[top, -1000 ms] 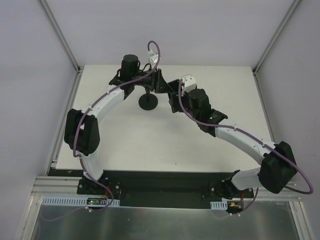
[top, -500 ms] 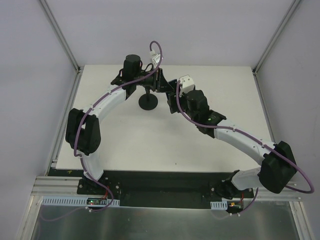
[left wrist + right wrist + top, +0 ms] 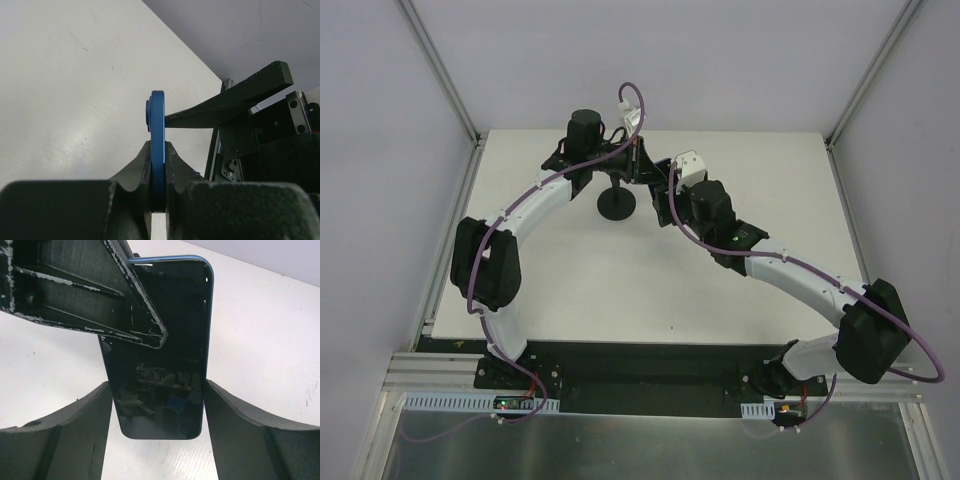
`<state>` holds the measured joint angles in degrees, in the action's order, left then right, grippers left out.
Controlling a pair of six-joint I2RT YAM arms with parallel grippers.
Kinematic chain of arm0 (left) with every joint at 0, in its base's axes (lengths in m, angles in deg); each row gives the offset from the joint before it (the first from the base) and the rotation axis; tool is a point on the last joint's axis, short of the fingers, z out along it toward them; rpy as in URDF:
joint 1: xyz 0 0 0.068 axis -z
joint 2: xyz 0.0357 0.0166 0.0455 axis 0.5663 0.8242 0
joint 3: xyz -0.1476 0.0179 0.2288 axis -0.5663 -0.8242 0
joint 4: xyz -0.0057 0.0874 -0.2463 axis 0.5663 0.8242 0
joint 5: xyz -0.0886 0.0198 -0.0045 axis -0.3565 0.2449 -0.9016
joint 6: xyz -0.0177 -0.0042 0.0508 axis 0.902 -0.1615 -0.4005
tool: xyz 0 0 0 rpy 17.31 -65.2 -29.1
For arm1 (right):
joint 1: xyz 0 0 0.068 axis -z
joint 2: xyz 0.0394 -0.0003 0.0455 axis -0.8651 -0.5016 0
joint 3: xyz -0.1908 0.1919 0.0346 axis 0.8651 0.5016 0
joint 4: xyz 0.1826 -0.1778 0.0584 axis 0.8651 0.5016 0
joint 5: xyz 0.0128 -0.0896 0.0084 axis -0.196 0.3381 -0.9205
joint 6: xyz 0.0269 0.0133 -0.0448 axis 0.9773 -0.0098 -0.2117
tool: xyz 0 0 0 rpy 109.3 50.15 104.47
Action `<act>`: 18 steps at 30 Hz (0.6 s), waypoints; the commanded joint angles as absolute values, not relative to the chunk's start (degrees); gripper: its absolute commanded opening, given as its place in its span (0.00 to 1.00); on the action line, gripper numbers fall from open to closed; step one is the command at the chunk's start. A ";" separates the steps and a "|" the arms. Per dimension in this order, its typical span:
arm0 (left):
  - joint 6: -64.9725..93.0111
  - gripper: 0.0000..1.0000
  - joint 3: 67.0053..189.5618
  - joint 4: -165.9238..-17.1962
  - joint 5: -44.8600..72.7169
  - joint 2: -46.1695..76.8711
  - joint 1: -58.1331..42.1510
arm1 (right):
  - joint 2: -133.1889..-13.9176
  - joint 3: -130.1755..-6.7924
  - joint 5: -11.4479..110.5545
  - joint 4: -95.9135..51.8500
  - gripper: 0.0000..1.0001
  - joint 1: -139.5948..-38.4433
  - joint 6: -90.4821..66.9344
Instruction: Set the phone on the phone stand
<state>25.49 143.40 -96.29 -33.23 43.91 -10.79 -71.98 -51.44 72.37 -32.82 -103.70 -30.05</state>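
The phone is a glossy dark slab with a blue rim, held on edge in the air. My left gripper is shut on its two flat faces; in the left wrist view the phone shows as a thin blue edge. My right gripper has its fingers pressed against the phone's two long edges. In the top view both grippers meet at the back centre, left and right. The black phone stand stands just in front of and below them. Its cradle is hidden.
The left gripper's scratched black finger crosses the phone's upper left in the right wrist view. A right gripper finger shows in the left wrist view. The white table lies inside an aluminium frame.
My right arm has barely moved, staying at the phone held by my left gripper. The left arm shifted slightly at first and then stayed put.
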 commanded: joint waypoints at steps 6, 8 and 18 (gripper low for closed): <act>17.12 0.00 135.94 -95.43 -11.94 28.99 -10.32 | -69.03 -51.74 76.44 -35.98 0.98 -103.84 -30.80; 17.12 0.00 134.26 -95.52 -4.38 24.87 -10.32 | -67.72 -51.30 77.32 -36.77 1.00 -103.75 -31.42; 14.13 0.00 129.50 -95.34 11.81 10.88 -10.32 | -77.80 -70.07 50.76 -34.51 0.99 -84.27 -24.22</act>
<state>16.13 128.60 -91.98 3.64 16.43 -10.20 -71.58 -56.95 68.35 -33.92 -93.02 -29.48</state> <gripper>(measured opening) 0.058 0.979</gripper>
